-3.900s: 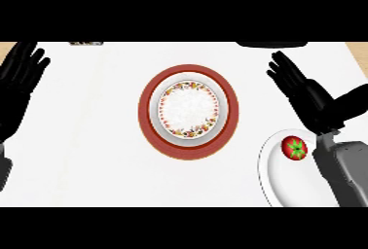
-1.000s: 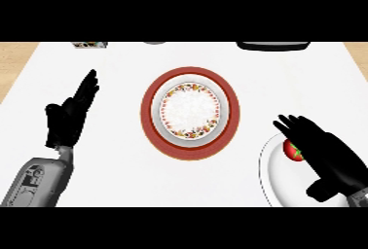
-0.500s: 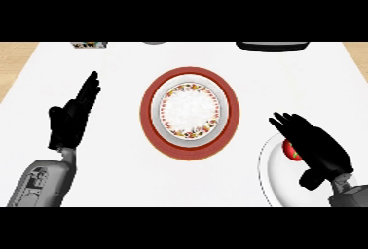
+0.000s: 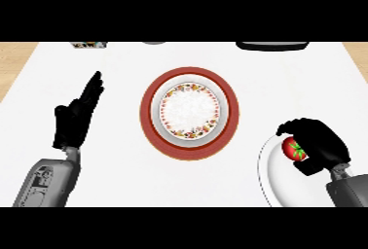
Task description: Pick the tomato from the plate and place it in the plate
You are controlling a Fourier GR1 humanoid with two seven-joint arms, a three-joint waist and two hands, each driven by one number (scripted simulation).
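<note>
A: Head view, entry one. White table (image 4: 108, 185) fills the field; wood-coloured strips show past its left and right edges near the top. Along the far edge: a small patterned item (image 4: 90, 45) at left, a grey round thing (image 4: 153, 43) just cut off, a dark tray-like object (image 4: 273, 46) at right. All three well apart from the work area.

B: Open room?

A: Bare table between the centre plates and each forearm, and a wide bare band below the centre plates. In the middle, a red plate (image 4: 189, 113) with a smaller floral-rimmed plate (image 4: 189, 111) resting on it. At lower right, a white plate (image 4: 269, 172), its right part hidden by the arm and cut by the frame edge.

B: Right robot hand?

A: Right robot hand (image 4: 320, 146) sits over the white plate's upper part, fingers curled over and around the tomato (image 4: 293, 149). The tomato's red side with its green top shows at the left of the palm. Fingertips arch down by the plate's upper rim. Grasping the tomato. Cannot tell whether the tomato touches the plate's surface or is raised off it.

B: Left?

A: Left robot hand (image 4: 75, 119) at the left of the table, fingers straight and pointing away toward the far edge, thumb side away from the red plate. Released, holds nothing, touches no object. Well apart from the red plate. Grey forearm enters from the lower left corner.
</note>
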